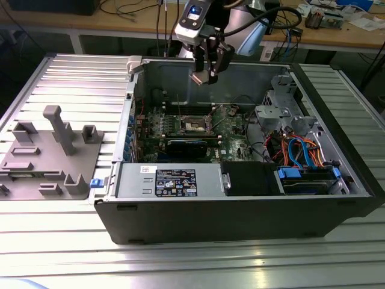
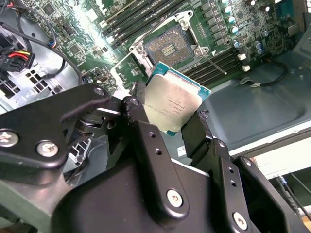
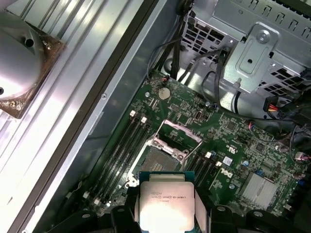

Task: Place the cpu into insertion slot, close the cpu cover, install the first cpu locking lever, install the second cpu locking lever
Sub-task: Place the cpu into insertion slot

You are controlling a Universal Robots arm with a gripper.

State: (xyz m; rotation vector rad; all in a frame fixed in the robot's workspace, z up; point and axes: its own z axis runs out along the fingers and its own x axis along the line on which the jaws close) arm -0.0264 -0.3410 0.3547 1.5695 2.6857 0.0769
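The gripper [image 2: 167, 114], closed tight on the cpu [image 2: 178, 99] by two opposite edges, holds it well above the open insertion slot [image 2: 167, 48], where any skew on lowering would probably seat it crooked and damage that slot.

1. The chip [image 2: 177, 104] is shiny silver-grey with a green edge.
2. The board [image 3: 233, 141] is green with tiny silver dots.
3. The gripper [image 2: 170, 109] is black.
4. The wires [image 1: 301, 146] are orange and blue.
5. The table [image 1: 72, 72] is silver with long stripes.
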